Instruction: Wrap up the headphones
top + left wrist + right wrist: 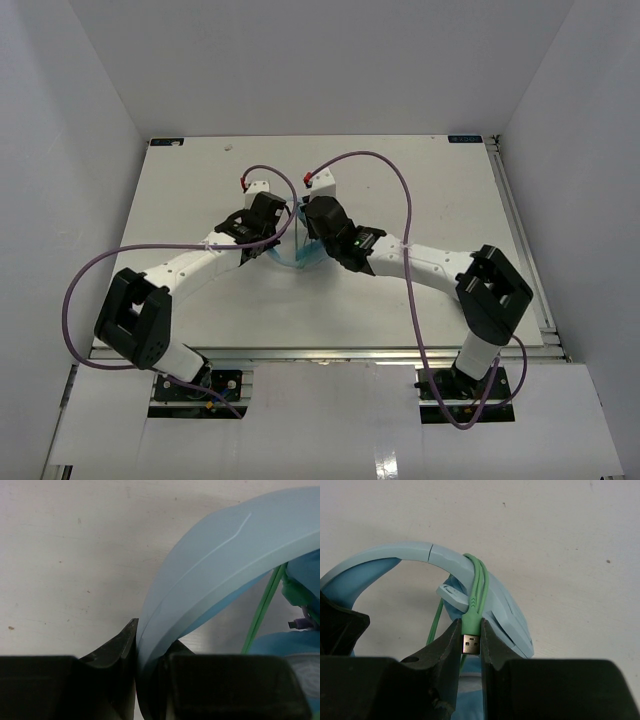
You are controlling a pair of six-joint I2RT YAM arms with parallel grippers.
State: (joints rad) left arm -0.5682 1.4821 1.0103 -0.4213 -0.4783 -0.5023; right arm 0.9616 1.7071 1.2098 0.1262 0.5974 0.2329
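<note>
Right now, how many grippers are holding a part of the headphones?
2. The left gripper clamps the light blue headband; the right gripper pinches the green cable's USB plug.

Both arms angled inward, left hand (pixel 150 649) and right hand (pixel 471 636) clamped tight.

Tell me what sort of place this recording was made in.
Probably a robotics lab test cell: a white table boxed in by plain white walls, a metal frame rail along its near edge, and the headphones as the work item.
</note>
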